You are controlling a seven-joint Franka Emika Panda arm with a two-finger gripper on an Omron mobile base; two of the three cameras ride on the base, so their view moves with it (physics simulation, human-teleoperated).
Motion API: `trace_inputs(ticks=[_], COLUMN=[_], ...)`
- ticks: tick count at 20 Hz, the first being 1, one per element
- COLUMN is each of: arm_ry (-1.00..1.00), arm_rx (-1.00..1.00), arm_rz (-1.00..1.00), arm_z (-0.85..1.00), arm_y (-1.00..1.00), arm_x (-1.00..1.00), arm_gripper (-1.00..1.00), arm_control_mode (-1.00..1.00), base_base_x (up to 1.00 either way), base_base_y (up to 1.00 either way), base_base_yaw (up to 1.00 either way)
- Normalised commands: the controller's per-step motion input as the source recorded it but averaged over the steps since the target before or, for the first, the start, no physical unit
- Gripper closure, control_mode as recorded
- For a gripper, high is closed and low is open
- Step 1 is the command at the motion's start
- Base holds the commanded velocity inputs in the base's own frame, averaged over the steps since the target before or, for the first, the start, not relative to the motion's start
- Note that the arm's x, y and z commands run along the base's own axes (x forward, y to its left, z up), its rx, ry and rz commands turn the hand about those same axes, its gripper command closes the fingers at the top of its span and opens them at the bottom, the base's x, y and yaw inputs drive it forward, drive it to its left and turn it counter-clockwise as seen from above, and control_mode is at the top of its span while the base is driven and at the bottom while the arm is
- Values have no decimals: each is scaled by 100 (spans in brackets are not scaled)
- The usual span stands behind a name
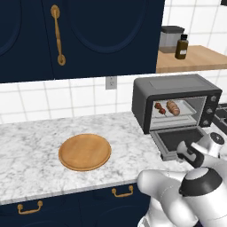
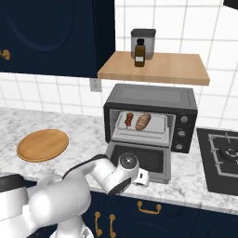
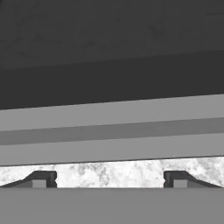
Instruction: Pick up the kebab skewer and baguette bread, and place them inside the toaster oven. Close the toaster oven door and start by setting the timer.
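Observation:
The toaster oven (image 1: 177,88) (image 2: 151,98) stands on the marble counter with the toaster oven door (image 1: 176,140) (image 2: 139,160) dropped flat open. On the tray inside lie the kebab skewer (image 1: 160,108) (image 2: 129,119) and, to its right, the baguette bread (image 1: 173,107) (image 2: 143,121). My gripper (image 1: 179,154) (image 2: 142,178) (image 3: 110,180) is low at the door's front edge, open and empty. In the hand view the door's grey handle bar (image 3: 112,127) runs across just beyond my fingertips (image 3: 41,179), with marble between them.
A round wooden board (image 1: 84,151) (image 2: 42,144) lies on the counter to the left. A black stovetop (image 2: 223,160) is at the right. A wooden shelf (image 2: 153,67) with a bottle (image 2: 139,53) and a canister hangs above the oven, beside dark blue cabinets.

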Motion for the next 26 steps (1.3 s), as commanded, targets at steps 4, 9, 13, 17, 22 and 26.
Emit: trace_inputs(ticks=[4,9,13,17,22,26], arm_ry=[-7,-12,-19,-22,-11,-13], arm_rx=[3,2,3,1,0,0], arm_rz=[0,0,0,0,0,0], arm_z=[0,0,3,12,54,64], arm_y=[0,2,6,10,5,15], arm_x=[33,19,23,43,64,62], arm_gripper=[-100,-100,-100,-100,-100,-100], arm_control_mode=[-100,-100,-100,-100,-100,-100], base_base_x=[0,0,0,0,0,0], base_base_y=[0,0,0,0,0,0], base_base_yaw=[0,0,0,0,0,0])
